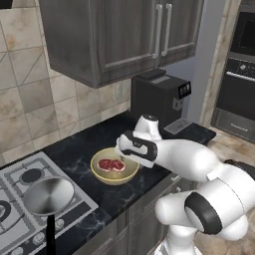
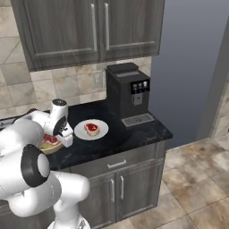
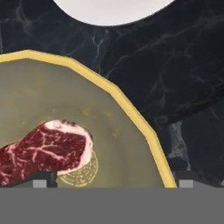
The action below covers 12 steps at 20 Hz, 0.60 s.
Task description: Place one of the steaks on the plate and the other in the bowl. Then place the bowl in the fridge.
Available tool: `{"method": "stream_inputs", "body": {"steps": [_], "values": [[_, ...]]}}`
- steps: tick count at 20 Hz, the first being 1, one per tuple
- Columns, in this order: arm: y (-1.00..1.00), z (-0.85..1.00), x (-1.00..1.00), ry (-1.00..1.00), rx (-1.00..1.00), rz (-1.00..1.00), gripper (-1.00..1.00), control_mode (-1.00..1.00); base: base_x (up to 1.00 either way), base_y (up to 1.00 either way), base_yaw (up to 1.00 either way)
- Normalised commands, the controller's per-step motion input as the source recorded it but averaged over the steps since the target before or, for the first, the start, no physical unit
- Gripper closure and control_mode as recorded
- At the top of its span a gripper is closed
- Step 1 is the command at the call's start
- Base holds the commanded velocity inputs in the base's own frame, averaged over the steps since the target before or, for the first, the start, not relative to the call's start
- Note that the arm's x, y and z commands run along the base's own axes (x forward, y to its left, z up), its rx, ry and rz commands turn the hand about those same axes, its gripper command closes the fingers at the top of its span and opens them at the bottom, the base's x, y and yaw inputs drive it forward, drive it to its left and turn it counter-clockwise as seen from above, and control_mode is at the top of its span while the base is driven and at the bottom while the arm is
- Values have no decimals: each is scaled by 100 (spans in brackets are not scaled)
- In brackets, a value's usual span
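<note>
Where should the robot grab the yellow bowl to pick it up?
Probably the thin raised rim of the round pale yellow bowl, from above, one finger inside and one outside. Its deep curved sides are too wide to span. The near right rim lies clear of the red marbled steak, under the open hand.

Two steaks: one (image 1: 111, 165) in the bowl (image 1: 115, 177), one (image 2: 92, 128) on the plate (image 2: 101, 132). One bowl, one plate. One pan (image 1: 48, 196) on the stove (image 1: 20, 169) at 8 o'clock from the bowl. One coffee machine (image 2: 127, 94) at 2 o'clock from the plate.
</note>
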Motion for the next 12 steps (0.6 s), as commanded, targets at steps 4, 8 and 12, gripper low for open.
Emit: {"method": "stream_inputs", "body": {"steps": [4, 8, 12], "values": [[4, -27, -14, 0, 0, 0, -100, -100, 0, 0, 0], [0, -6, -15, 0, 0, 0, -100, -100, 0, 0, 0], [0, -11, -11, 0, 0, 0, -100, -100, 0, 0, 0]]}}
